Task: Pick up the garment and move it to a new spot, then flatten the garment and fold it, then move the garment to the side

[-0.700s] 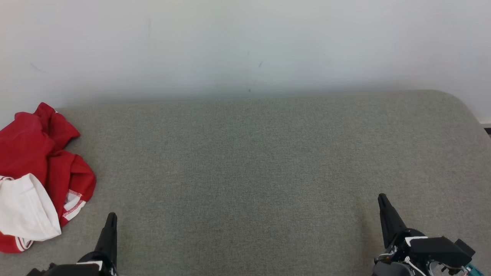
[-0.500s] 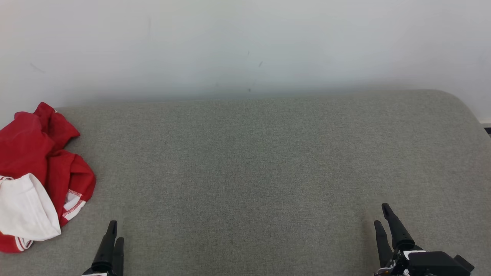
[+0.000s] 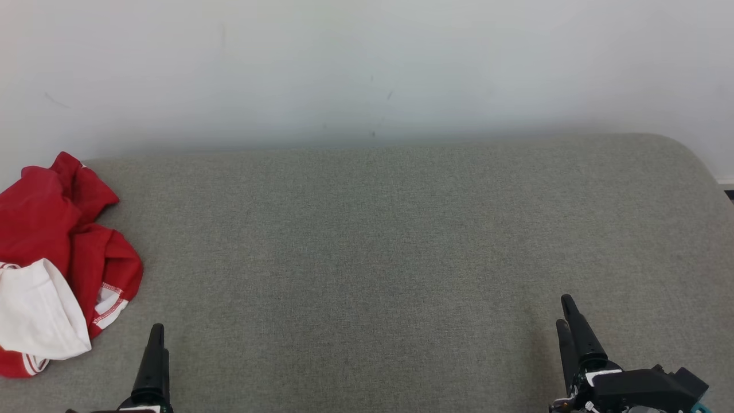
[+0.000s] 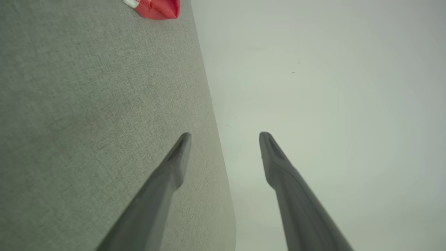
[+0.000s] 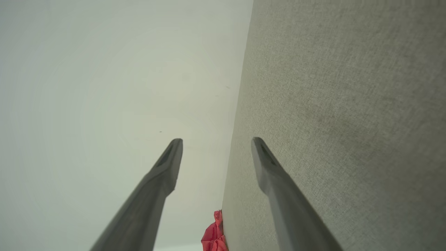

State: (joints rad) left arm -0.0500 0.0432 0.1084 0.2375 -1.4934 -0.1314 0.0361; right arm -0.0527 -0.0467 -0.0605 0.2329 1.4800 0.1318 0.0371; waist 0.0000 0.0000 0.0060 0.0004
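The garment [image 3: 57,258], red with a white part and white-striped trim, lies crumpled at the far left of the grey upholstered surface [image 3: 367,241]. My left gripper [image 3: 156,344] rises from the bottom edge just right of the garment, apart from it. In the left wrist view the left gripper [image 4: 225,135] is open and empty, with a corner of the garment [image 4: 158,7] at the top. At the lower right stands my right gripper [image 3: 565,315], far from the cloth. Its own view shows the right gripper [image 5: 216,140] open and empty, the garment [image 5: 214,233] small and distant.
A plain white wall [image 3: 367,69] stands right behind the grey surface. The surface's far right corner [image 3: 682,149] is rounded, with a dark strip of floor beyond it. Wide bare fabric stretches between the two grippers.
Both grippers opened and shifted slightly near the bottom edge, the left one a little to the left. The garment has not moved.
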